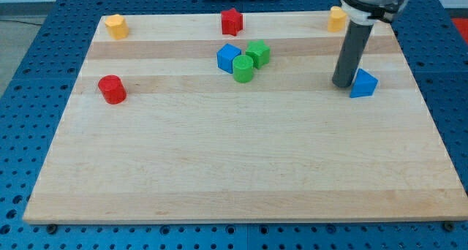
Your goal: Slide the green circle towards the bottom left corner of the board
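Note:
The green circle [243, 69] is a short green cylinder standing in the upper middle of the wooden board [234, 177]. It touches a blue cube [228, 58] on its upper left and a green star-shaped block [258, 52] on its upper right. My tip [342, 84] rests on the board far to the view's right of the green circle, right beside a blue triangular block [363, 83]. The rod rises from the tip to the arm at the view's top right.
A red cylinder [112, 89] stands at the view's left. A yellow block [115, 25] sits at the top left corner, a red block [231, 21] at the top middle, and a yellow block [337, 19] at the top right, partly behind the arm.

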### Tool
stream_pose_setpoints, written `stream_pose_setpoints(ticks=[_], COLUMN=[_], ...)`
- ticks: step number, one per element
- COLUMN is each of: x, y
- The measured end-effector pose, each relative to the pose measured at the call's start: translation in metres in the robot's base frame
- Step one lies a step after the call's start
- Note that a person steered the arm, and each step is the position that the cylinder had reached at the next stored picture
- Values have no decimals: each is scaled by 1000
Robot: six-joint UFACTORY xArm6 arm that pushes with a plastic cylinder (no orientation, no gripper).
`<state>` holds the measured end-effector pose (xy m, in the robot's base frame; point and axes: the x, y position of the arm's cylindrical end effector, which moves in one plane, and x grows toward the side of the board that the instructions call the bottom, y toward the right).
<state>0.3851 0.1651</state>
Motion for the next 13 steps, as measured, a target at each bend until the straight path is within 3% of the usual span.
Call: stream_pose_setpoints(ticks=[2,3,5,7,13], x=[-65,-74,-50,11,14], y=[-68,-100,-150,-200,-315])
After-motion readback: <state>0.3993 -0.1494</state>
